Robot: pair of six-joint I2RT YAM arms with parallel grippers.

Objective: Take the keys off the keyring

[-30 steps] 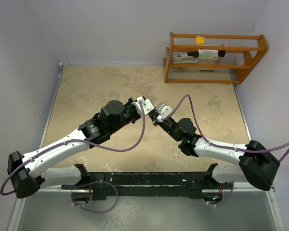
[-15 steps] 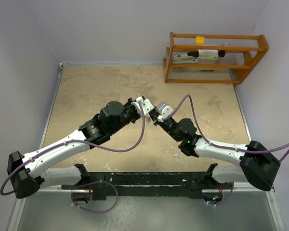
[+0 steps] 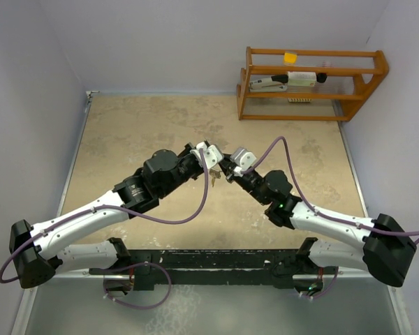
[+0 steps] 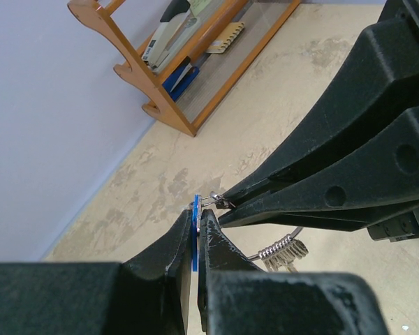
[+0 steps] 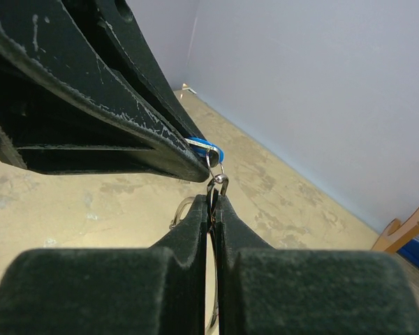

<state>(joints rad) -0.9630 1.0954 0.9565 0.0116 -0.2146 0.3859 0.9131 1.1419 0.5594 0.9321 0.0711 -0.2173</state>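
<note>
Above mid-surface (image 3: pixel 126 132): both pincers meet tip to tip.
Left pincer (image 4: pixel 197 218): clamped on the blue-headed key (image 4: pixel 194 241).
Right pincer (image 5: pixel 213 199): pinching the keyring (image 4: pixel 293 232) wire.
Other keys (image 4: pixel 283 252): hanging beneath the ring.
Technique: hold the ring steady and feed the blue key round the coil slowly, without yanking.

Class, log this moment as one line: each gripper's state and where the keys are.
left gripper: shut on blue key | right gripper: shut on keyring | other keys: hanging from keyring
</note>
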